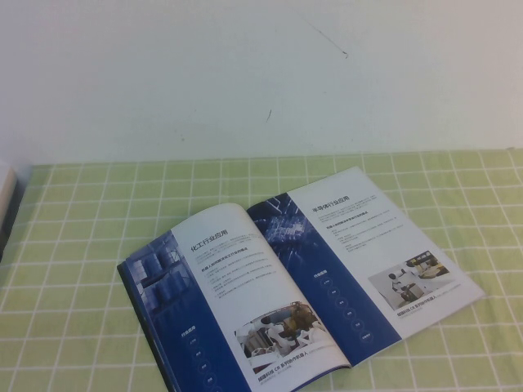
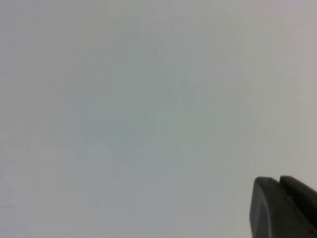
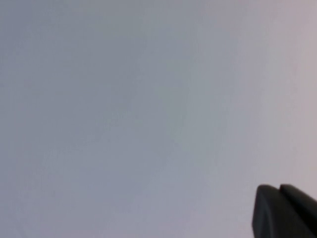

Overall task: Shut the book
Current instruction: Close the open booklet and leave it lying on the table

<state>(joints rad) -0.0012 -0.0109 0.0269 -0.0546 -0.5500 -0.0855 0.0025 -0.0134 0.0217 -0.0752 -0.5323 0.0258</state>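
Two arms: neither shows in the high view; each wrist camera faces only a blank pale surface, so both appear parked away from the worktop (image 1: 490,175).
Left end effector (image 2: 283,210): a dark corner of it at the edge of the left wrist view, touching nothing; I cannot tell whether it is spread or pressed together.
Right end effector (image 3: 283,212): likewise only a dark corner in the right wrist view, clear of everything, and its state cannot be told.
Book (image 1: 298,282): lies open and face up on the checked cloth (image 1: 73,245), near the middle of the near side. It sits at a slant, its near-left corner running off the bottom of the high view.
Pages: the left page (image 1: 216,302) bows up a little toward the gutter; the right page (image 1: 372,245) lies flatter.
Progress: closing looks not yet begun; an arm must first reach one outer edge.
Risk, missed edge: the flat page hugs the cloth, so an end effector may skim over it or snag the fabric instead.
Risk, single leaf: catching one thin sheet rather than the whole half could crease it and leave the book open.
Risk, sliding: a sideways push may shove the light book across the cloth rather than fold it.
Risk, spring-back: the bowed half may reopen if released too soon.
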